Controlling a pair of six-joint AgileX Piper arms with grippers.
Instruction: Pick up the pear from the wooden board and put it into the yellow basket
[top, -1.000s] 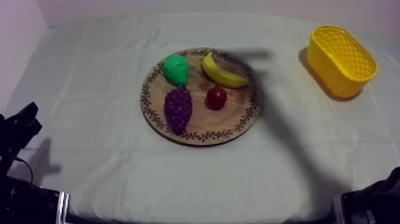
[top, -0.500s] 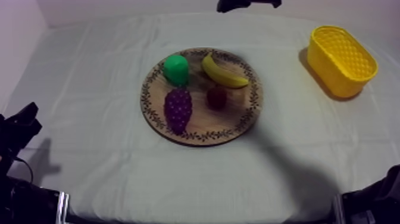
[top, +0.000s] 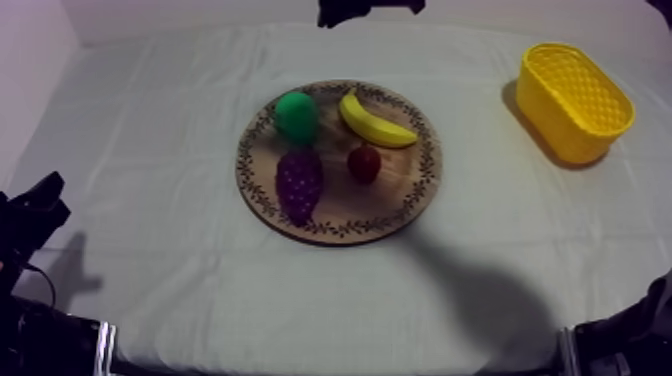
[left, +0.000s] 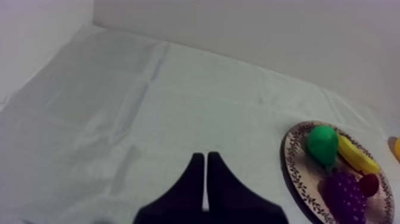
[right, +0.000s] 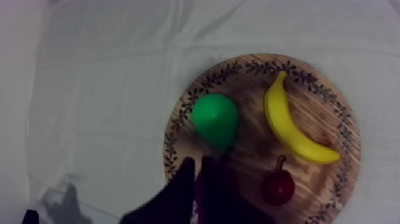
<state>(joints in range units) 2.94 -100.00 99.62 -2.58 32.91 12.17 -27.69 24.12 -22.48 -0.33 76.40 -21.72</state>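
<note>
The right arm (top: 368, 10) has slid leftward along the far edge of the top view over the last second. Its shadow still falls on the wooden board (right: 253, 101), over the pear and grapes. This brings the right tool (right: 196, 162) above the board, and the pear (right: 214, 119) now sits just ahead of its tips, slightly to one side. The tool's two fingers lie pressed together in a narrow wedge and hold nothing.

The pear itself has not been lifted; it lies on the board where it was. The banana (right: 286, 128) lies farther ahead of the tool and off to the side, apart from the pear. The small red fruit (right: 278, 186) sits beside the tool's fingers. In the top view the grapes (top: 299, 182) lie just beside the pear.

The yellow basket (top: 565, 130) stands well apart from the tool, at the right end of the worktop.

The left tool (left: 205, 156) is likewise closed to a wedge and empty, low over the cloth, with the board well ahead of it and to its side.

I judge this to be the approach. The right tool is lined up near the pear, but its fingers must part before it can come down around the fruit. The grapes so close by leave little room on that side.
</note>
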